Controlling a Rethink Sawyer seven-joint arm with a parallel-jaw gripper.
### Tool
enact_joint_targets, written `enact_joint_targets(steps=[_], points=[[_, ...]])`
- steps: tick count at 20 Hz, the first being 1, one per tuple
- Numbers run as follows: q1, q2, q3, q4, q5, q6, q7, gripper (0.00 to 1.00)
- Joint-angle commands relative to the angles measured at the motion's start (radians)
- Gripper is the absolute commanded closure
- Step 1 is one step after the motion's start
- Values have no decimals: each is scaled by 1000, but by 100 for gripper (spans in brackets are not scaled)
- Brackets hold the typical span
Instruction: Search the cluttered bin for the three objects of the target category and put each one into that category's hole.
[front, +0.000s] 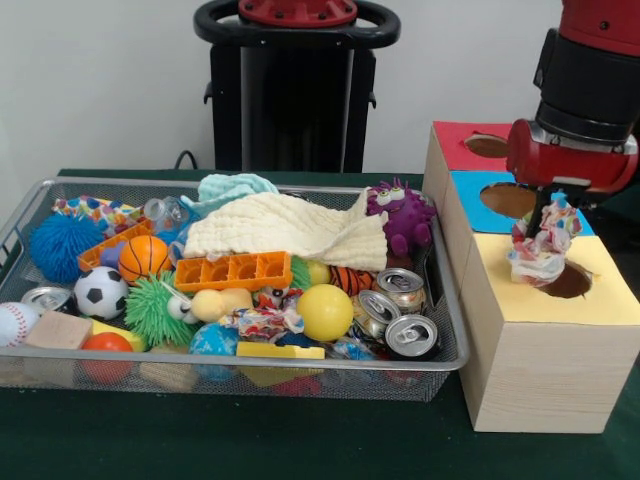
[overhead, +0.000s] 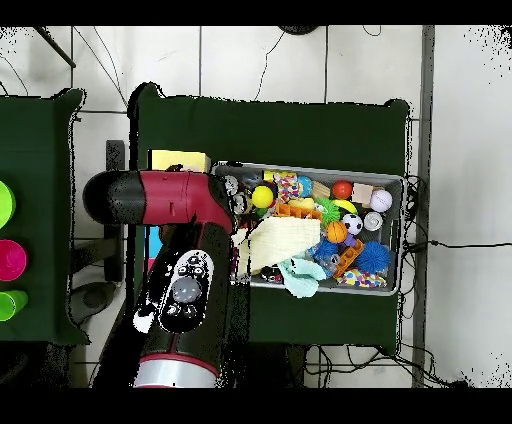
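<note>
- Crumpled, many-coloured wrapper (front: 541, 245) hangs from the jaws (front: 549, 208), which are closed on its top; its lower end dangles just above the hole (front: 566, 281) in the yellow top of the wooden box (front: 545, 365).
- Red and black arm (front: 585, 95) comes down over the right side of the scene, above the box; in the overhead view it covers most of the box.
- Beyond the yellow section, the box top has a blue section (front: 478, 190) and, farthest back, a red section (front: 455, 142), each with its own hole.
- Left of the box, just beside it, a wire mesh bin (front: 300, 385) sits on the dark green surface (front: 220, 440).
- At the bin's near right corner lie three drink cans (front: 395, 310), packed close together.
- Another crumpled wrapper (front: 262, 322) lies near the middle front of the bin, beside a yellow ball (front: 325, 312).
- An orange tray with square pockets (front: 232, 270) lies across the middle, touching a cream cloth (front: 290, 232) spread behind it.
- A purple plush monster (front: 402, 215) sits at the far right corner of the bin, against the cloth.
- A light blue cloth (front: 232, 187) lies at the far edge behind the cream one.
- On the left side are a blue spiky ball (front: 62, 245), a small basketball (front: 143, 257), a soccer ball (front: 100, 292), a green spiky ball (front: 158, 310) and a baseball (front: 15, 323).
- A wooden block (front: 58, 330) lies at the near left, with an orange ball (front: 105, 345) next to it.
</note>
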Motion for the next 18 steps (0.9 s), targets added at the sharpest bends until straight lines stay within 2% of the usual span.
enact_joint_targets(steps=[1, 6, 18], points=[[-9, 68, 78, 32, 52, -44, 261, 100], [-6, 88, 79, 12, 67, -45, 254, 100], [10, 88, 79, 45, 93, -81, 257, 100]])
